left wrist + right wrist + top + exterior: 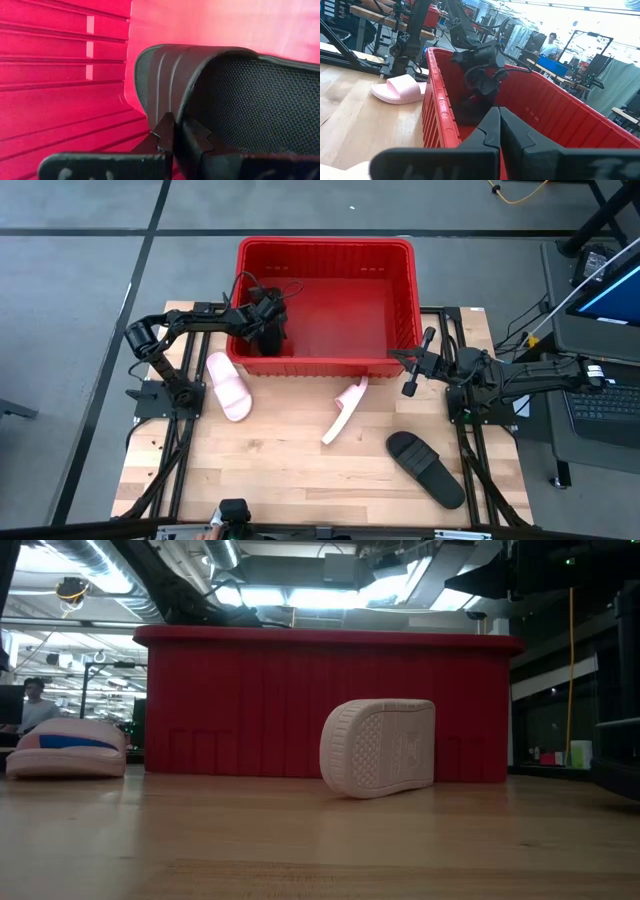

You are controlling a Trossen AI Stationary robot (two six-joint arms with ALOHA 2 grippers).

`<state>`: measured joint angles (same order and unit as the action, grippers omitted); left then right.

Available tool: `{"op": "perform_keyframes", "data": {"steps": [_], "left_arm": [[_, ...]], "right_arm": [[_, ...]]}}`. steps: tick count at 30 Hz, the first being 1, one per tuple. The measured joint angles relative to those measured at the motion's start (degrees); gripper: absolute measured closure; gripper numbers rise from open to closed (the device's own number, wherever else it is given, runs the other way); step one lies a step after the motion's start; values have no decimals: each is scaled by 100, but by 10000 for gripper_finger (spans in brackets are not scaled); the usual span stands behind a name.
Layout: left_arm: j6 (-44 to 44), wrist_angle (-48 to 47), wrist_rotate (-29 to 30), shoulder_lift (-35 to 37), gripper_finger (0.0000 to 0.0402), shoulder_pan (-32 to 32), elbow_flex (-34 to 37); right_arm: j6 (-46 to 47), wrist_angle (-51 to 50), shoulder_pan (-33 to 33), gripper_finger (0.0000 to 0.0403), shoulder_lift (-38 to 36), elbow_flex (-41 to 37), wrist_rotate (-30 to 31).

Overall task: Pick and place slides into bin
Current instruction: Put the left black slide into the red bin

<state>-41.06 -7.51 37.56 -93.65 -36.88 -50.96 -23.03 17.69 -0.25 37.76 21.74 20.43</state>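
Left tool (pixel 268 332) clenched on black slide (pixel 225 95), lowered inside bin (pixel 400 255). Right tool (pixel 415 362) closed, empty, beside bin. Remaining on tabletop (pixel 280 470): two pink slides (pixel 229 385) (pixel 345 408), one black (pixel 425 468).

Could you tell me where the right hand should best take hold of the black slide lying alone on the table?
Grip the wide strap of the black slide, probably coming straight down from above. It lies flat, sole down, near the table's right front corner with nothing close, so the raised strap gives two faces to pinch. The right hand hovers shut by the bin.
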Motion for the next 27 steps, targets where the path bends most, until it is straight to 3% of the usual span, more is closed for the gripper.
{"op": "perform_keyframes", "data": {"steps": [12, 27], "left_arm": [[100, -16, -22, 0, 391, 0, 0], [-15, -46, -179, 2, 307, 2, 0]], "right_arm": [[0, -1, 0, 397, 0, 0, 0], [-22, -1, 0, 397, 0, 0, 1]]}}
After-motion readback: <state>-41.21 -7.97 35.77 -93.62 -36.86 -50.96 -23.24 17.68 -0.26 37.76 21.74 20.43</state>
